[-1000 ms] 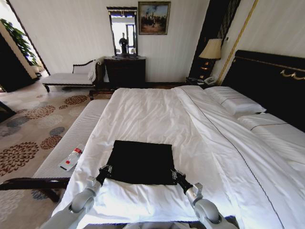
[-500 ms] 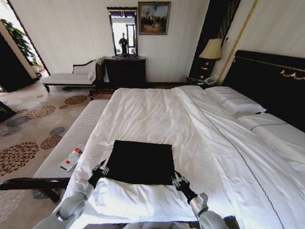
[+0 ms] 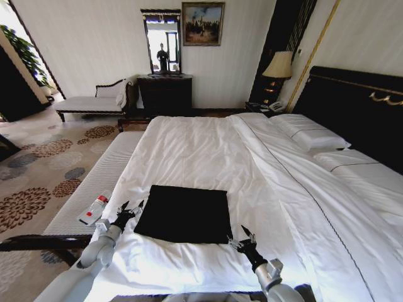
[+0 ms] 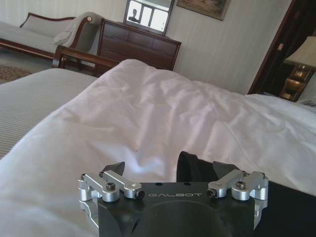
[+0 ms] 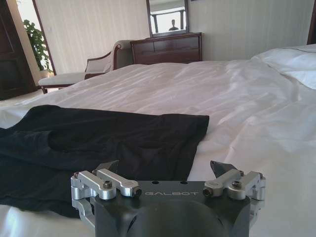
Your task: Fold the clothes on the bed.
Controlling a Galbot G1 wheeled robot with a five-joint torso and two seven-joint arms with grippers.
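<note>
L gripper (image 3: 131, 207) wide open, nothing held, sits just off the left edge of the folded black T-shirt (image 3: 184, 214), not touching it; in L wrist view the spread fingers (image 4: 112, 169) frame white duvet w/ a bit of black fabric (image 4: 190, 165) just ahead. R gripper (image 3: 244, 236) also wide open & empty, just off the shirt's near-right corner, over white duvet (image 3: 208, 157); R wrist view shows its fingertips (image 5: 220, 168) apart, shirt (image 5: 113, 143) lying flat just beyond, to its left. Shirt is a neat dark rectangle, lettering not visible, on the near part of the bed (image 3: 352, 207), well short of the pillows (image 3: 312, 133) far right by the dark headboard (image 3: 359, 107). Left of bed: white-cushioned bench (image 3: 94, 189) w/ a small red/white item (image 3: 94, 207) on it, near L gripper. Far wall: dark dresser (image 3: 165, 94) w/ mirror (image 3: 162, 41), painting (image 3: 203, 24), lamp (image 3: 280, 66) far right, chaise (image 3: 94, 100) far left, patterned carpet (image 3: 38, 176).
</note>
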